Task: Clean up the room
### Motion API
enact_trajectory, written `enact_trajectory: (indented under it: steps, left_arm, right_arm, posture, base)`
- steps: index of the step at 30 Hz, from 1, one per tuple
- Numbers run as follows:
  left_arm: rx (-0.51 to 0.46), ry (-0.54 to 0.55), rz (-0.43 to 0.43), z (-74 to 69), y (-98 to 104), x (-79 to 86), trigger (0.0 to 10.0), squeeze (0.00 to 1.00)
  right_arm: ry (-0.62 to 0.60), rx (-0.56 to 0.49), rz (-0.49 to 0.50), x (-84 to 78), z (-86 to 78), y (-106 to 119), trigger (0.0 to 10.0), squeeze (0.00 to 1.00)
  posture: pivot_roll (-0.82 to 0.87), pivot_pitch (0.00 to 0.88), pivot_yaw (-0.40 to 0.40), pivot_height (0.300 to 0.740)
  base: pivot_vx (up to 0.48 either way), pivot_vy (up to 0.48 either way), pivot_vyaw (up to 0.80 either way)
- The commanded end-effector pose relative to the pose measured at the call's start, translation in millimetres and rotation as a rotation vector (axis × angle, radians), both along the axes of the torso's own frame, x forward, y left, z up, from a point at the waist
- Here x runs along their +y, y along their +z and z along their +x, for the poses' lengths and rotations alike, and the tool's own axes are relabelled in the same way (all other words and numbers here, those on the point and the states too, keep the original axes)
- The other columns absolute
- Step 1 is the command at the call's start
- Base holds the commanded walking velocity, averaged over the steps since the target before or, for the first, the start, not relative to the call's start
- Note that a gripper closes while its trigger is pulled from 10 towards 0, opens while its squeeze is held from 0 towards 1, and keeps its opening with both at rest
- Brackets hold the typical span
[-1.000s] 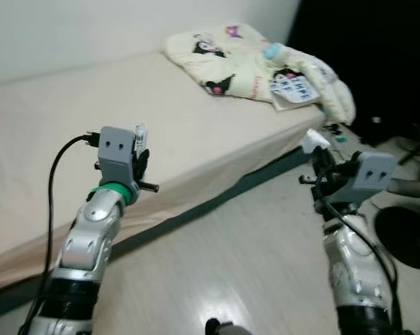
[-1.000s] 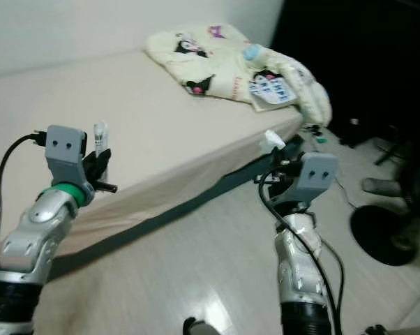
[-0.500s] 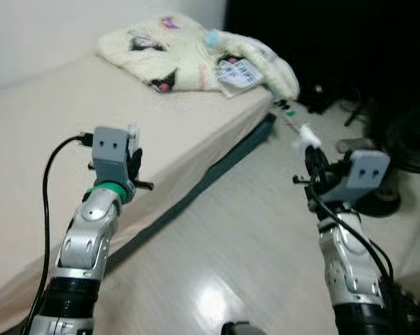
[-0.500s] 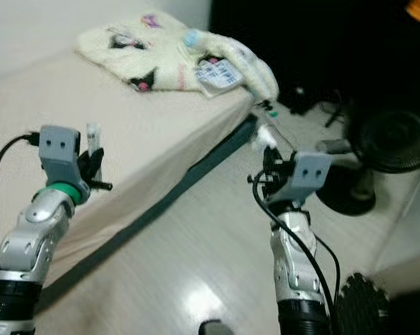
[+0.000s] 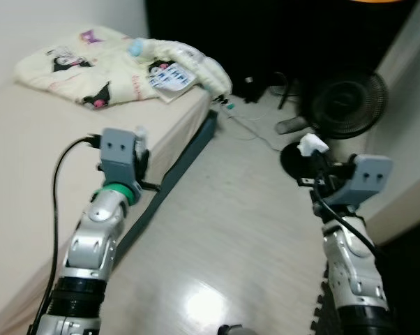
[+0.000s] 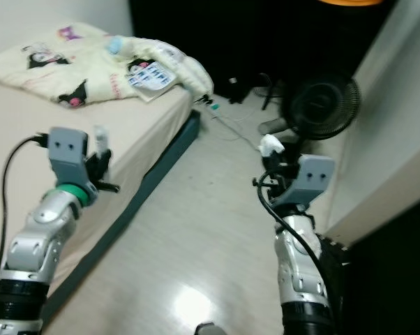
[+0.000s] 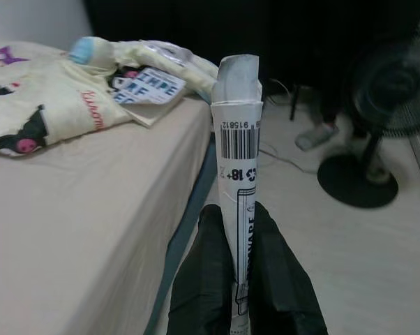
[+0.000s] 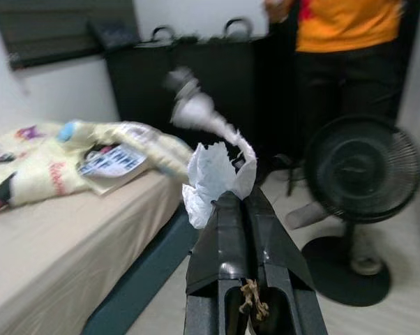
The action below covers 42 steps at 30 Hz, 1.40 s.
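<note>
View has swung off the bed (image 5: pixel 28 125) toward the fan (image 5: pixel 346 105), so you're turning away, likely carrying rubbish out. Left gripper (image 7: pixel 239 230) pinches a barcoded wrapper (image 7: pixel 238 139); right gripper (image 8: pixel 239 209) clamps crumpled tissue (image 8: pixel 210 174).

A black pedestal fan (image 5: pixel 346 105) stands on the pale glossy floor (image 5: pixel 231 230) beside a person in orange top (image 8: pixel 349 24); cables (image 5: pixel 255 132) trail nearby.

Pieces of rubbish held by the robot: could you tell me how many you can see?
2. A white barcoded wrapper is clamped upright in the left gripper beside the bed; a crumpled white tissue is pinched in the right gripper near the fan. More may lie hidden.
</note>
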<state>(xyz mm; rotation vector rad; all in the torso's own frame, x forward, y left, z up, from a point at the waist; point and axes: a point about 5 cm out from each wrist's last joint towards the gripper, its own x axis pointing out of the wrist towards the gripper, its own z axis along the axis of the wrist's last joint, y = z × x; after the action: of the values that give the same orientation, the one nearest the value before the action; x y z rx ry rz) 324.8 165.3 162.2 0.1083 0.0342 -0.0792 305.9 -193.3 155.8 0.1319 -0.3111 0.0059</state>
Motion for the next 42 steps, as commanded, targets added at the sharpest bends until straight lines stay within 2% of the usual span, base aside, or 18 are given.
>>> enact_trajectory:
  steps: [1,18,42]
  left_arm:
    - [0.048,0.007,0.010,-3.7,-14,2.1,10.0,0.00]
    - [0.042,0.020,0.006,-2.5,-14,3.5,10.0,0.00]
    - [0.071,0.035,0.022,-5.0,-27,6.0,10.0,0.00]
  right_arm:
    - [0.003,0.025,0.004,2.0,-2.6,-7,10.0,0.00]
    - [0.005,0.026,0.008,2.9,-1.8,-7,10.0,0.00]
    - [0.011,0.043,0.000,2.7,-0.8,-12,10.0,0.00]
  posture:
    - [0.02,0.059,0.050,0.706]
    - [0.03,0.063,0.044,0.706]
    - [0.03,0.055,0.039,0.706]
  base:
    - [0.000,0.000,-0.80]
    - [0.000,0.000,-0.80]
    - [0.000,0.000,-0.80]
